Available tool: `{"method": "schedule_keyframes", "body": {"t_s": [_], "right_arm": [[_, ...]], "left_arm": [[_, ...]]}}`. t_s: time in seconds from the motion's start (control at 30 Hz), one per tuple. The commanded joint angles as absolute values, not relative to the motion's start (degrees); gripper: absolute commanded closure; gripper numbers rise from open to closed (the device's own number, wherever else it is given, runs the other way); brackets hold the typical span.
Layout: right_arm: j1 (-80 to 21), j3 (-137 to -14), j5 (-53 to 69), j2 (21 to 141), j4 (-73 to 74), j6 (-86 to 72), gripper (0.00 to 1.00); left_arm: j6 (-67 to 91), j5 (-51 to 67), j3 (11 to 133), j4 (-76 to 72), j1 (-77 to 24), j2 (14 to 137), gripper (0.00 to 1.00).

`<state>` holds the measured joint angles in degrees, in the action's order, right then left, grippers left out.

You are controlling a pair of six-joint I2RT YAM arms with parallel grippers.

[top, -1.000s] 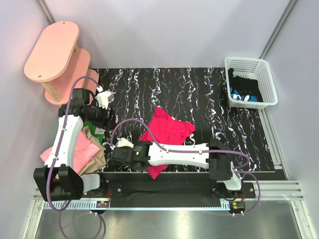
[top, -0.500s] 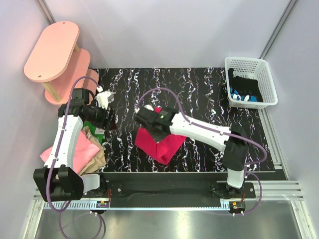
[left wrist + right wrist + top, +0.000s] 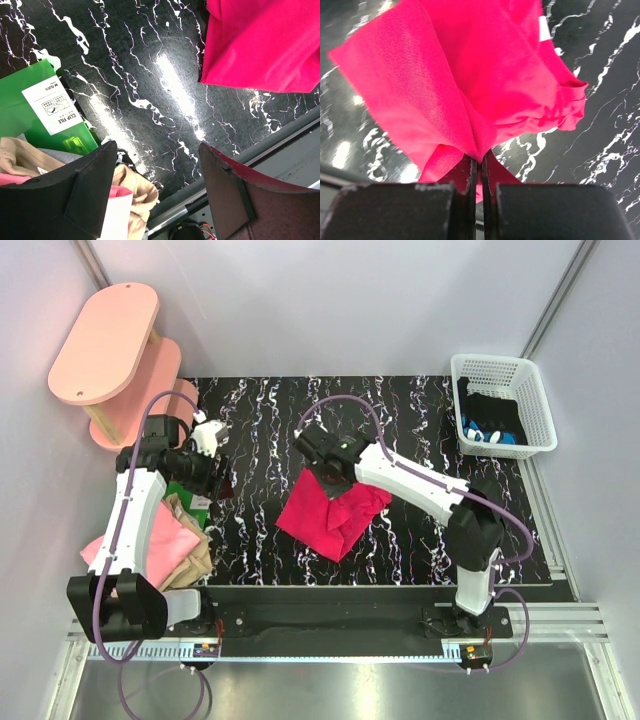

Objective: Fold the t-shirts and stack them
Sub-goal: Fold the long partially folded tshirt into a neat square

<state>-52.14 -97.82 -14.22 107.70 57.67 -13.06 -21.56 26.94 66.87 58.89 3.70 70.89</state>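
Note:
The crimson-pink t-shirt [image 3: 328,512] lies partly doubled over on the black marbled table [image 3: 420,430], with one bunched part lifted. My right gripper [image 3: 327,478] is above the shirt's far edge and shut on a pinch of that crimson-pink t-shirt [image 3: 470,75]; in the right wrist view the cloth fans out from the closed right gripper [image 3: 480,161]. My left gripper [image 3: 216,476] hovers open over the table's left side, apart from the shirt. Nothing sits in the open left gripper [image 3: 157,147], and the shirt's corner [image 3: 260,45] shows at upper right. A light pink t-shirt [image 3: 150,540] and a tan t-shirt [image 3: 192,545] lie piled at front left.
Pink oval shelves [image 3: 105,345] stand off the table's back left. A white basket [image 3: 505,405] with dark and blue items sits at back right. A green packet [image 3: 35,110] lies beside the pile of shirts. The table's front rail [image 3: 280,135] runs well in front of my left gripper.
My right arm swung from the front left edge up toward the table's middle, carrying the gripped part of the crimson-pink shirt over the rest. The left arm has not moved.

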Motion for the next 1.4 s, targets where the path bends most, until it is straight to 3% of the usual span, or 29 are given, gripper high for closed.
{"method": "schedule_keyframes", "body": {"t_s": [0.0, 0.27, 0.37, 0.4, 0.5, 0.6, 0.8, 1.03, 1.17, 1.37], "right_arm": [[-48.7, -97.7, -12.5, 109.5, 54.4, -10.7, 1.0], [-40.9, -99.2, -6.1, 115.9, 53.4, -10.1, 0.97], [-38.0, -101.2, -4.5, 119.1, 53.4, -10.3, 0.74], [-37.4, -101.8, -4.5, 119.7, 53.4, -10.4, 0.54], [-34.6, -103.5, -6.6, 120.8, 53.5, -11.8, 0.23], [-32.0, -105.5, -6.2, 120.4, 54.2, -13.3, 0.07], [-30.8, -106.9, -0.2, 115.6, 55.5, -18.7, 0.05], [-30.9, -87.6, 36.4, 99.0, 33.0, -38.2, 0.07], [-30.8, -72.3, 40.9, 94.1, 16.8, -47.8, 0.08], [-30.2, -65.3, 38.4, 96.3, 12.0, -49.5, 0.08]], "left_arm": [[-22.5, 27.3, 69.5, 58.7, 3.5, 71.4, 0.29], [-23.0, 27.7, 68.8, 58.8, 3.5, 71.7, 0.29], [-23.3, 27.9, 68.4, 58.9, 3.4, 71.7, 0.29], [-23.4, 27.9, 68.3, 59.0, 3.4, 71.8, 0.29], [-23.8, 28.0, 67.6, 59.3, 3.3, 71.5, 0.29], [-24.4, 28.5, 66.8, 59.9, 2.7, 70.9, 0.28], [-21.9, 27.3, 65.4, 59.3, -4.4, 70.6, 0.28], [-16.9, 27.1, 65.2, 54.1, -10.2, 72.8, 0.29], [-15.1, 28.3, 65.5, 50.8, -13.7, 75.9, 0.29], [-13.3, 26.8, 68.0, 48.1, -19.3, 84.3, 0.3]]}}
